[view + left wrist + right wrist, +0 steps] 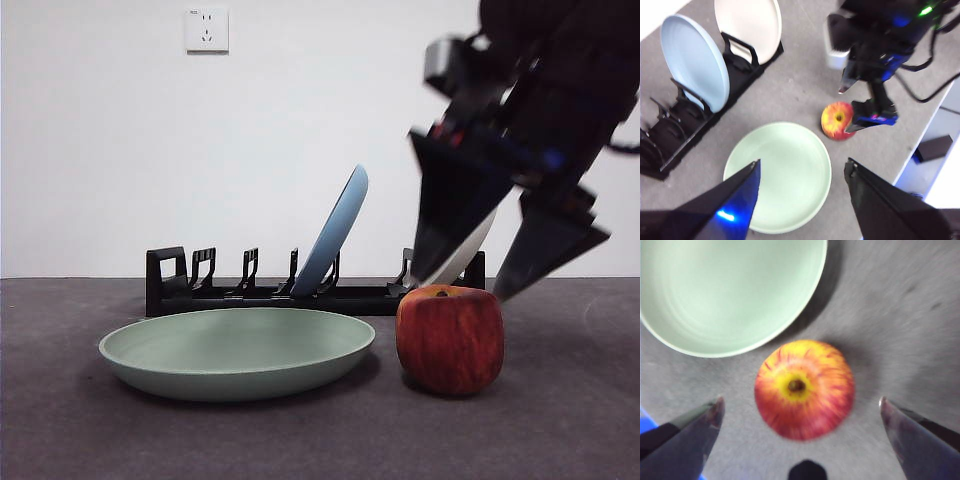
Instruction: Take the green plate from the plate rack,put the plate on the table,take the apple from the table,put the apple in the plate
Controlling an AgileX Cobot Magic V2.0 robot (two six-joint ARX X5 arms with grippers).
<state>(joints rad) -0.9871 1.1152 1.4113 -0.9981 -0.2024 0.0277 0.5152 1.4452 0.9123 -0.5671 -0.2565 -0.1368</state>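
The right gripper [800, 412], jaws spread wide, hovers directly above the apple [804, 388]; the green plate [730, 290] lies at apparently eleven o'clock.

The right gripper [462, 278], smeared by motion blur in the front view, hides most of the beige plate [470, 250]; the right wrist view is soft, the apple [805, 389] fuzzy-edged, the green plate [730, 290] cut off at the frame; in the left wrist view, the left gripper [802, 172] covers part of that plate's rim.
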